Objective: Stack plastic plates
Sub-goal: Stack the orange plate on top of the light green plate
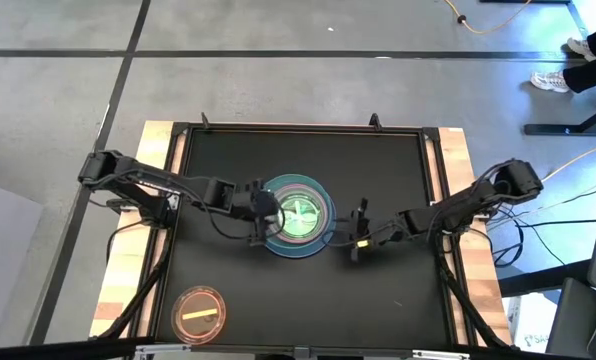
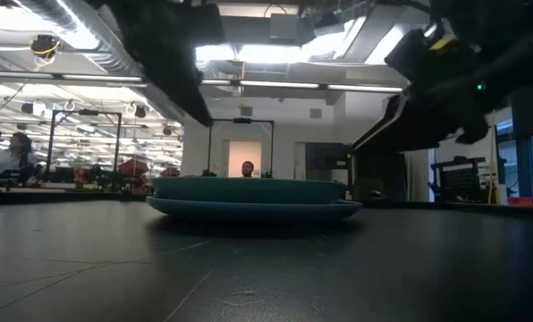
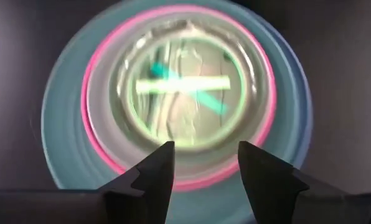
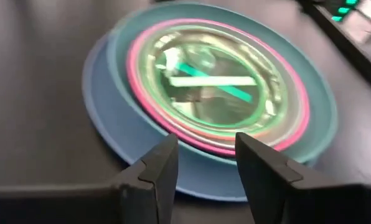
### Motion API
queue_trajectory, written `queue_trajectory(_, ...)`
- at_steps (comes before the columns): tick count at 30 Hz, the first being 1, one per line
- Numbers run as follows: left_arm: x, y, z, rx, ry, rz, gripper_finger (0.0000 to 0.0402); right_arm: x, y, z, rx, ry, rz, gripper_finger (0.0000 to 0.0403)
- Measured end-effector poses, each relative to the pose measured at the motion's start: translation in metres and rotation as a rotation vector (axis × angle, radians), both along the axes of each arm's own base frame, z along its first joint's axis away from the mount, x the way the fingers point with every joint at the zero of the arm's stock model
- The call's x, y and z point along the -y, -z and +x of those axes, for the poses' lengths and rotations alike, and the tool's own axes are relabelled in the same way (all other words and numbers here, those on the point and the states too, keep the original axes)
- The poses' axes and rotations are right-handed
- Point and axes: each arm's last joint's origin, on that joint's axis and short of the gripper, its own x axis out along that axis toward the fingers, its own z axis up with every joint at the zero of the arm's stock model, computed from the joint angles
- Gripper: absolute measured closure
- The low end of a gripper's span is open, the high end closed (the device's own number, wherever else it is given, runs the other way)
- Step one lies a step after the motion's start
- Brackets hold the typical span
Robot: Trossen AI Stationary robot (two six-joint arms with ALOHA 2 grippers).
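Left pincer [image 1: 269, 207] parted, empty, over stack [image 1: 300, 216] edge. Right pincer [image 1: 359, 230] parted, empty, beside stack. Orange plate [image 1: 199, 314] well apart from stack, unstacked; clumsy edge grab could skid it.

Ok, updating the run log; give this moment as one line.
stack: centre, green plate on top | orange plate: apart, unstacked | left gripper: open, over stack | right gripper: open, beside stack

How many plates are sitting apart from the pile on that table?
1: an orange plate lies alone near the table's front left corner. All the others sit in the stack at the centre, where lower plates may be hidden.
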Motion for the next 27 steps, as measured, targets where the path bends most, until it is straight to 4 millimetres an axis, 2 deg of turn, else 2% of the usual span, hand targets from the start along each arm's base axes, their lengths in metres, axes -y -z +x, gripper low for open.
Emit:
queue_trajectory(6, 0.028, -0.03, -0.011, -0.128, -0.107, -0.106, 0.023, -0.006, -0.002, -0.001, -0.009, -0.11, 0.088, 0.0249)
queue_trajectory(11, 0.062, -0.035, -0.026, -0.228, -0.116, -0.246, 0.023, -0.027, -0.002, -0.008, -0.014, -0.183, 0.129, 0.0249)
queue_trajectory(18, 0.106, -0.018, -0.052, -0.331, -0.111, -0.347, 0.023, -0.055, -0.002, -0.022, 0.01, -0.192, 0.121, 0.0249)
queue_trajectory(23, 0.124, 0.0, -0.072, -0.389, -0.14, -0.34, 0.023, -0.055, -0.004, -0.022, 0.04, -0.141, 0.093, 0.0249)
queue_trajectory(27, 0.131, 0.022, -0.091, -0.463, -0.184, -0.349, 0.023, -0.056, -0.004, -0.02, 0.066, -0.114, 0.083, 0.0249)
